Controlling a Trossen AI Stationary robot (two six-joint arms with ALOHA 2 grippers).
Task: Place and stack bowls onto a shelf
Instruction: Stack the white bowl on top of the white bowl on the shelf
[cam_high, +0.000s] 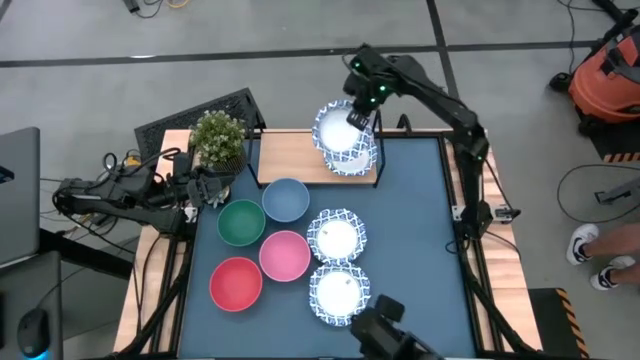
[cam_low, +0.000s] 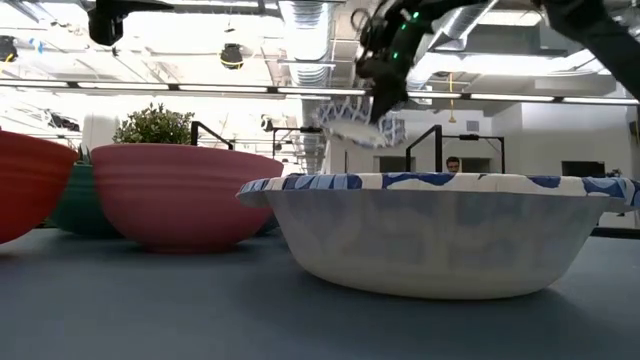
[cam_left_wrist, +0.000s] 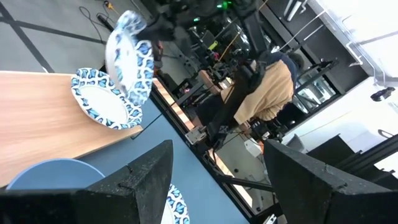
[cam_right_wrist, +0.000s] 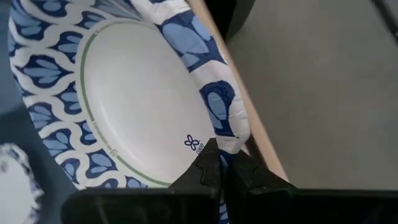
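Note:
My right gripper (cam_high: 358, 118) is over the right end of the light-wood shelf (cam_high: 295, 158), shut on a white bowl with a blue pattern (cam_high: 335, 125). This bowl shows tilted in the left wrist view (cam_left_wrist: 130, 56). It is just above a like bowl (cam_left_wrist: 102, 102) that rests on its base on the shelf. Two more patterned bowls (cam_high: 337, 236) (cam_high: 338, 292) and the blue (cam_high: 286, 199), green (cam_high: 241, 222), pink (cam_high: 285, 255) and red (cam_high: 236, 284) bowls sit on the blue mat. My left gripper (cam_left_wrist: 230, 186) is open and empty by the plant, at the table's left. My right gripper pinches the patterned bowl's rim (cam_right_wrist: 227, 144) between its two fingers (cam_right_wrist: 210, 165), at one spot on the edge. The fingers come down at a slant from the far right. The bowl hangs tilted below them (cam_low: 350, 125), lifted clear of the bowl on the shelf.
A potted green plant (cam_high: 218, 138) stands at the shelf's left end, next to my left arm. The shelf's middle and left part (cam_high: 285, 158) are bare wood. A person sits beyond the table (cam_left_wrist: 273, 87). A laptop (cam_high: 15, 190) is off the table's left.

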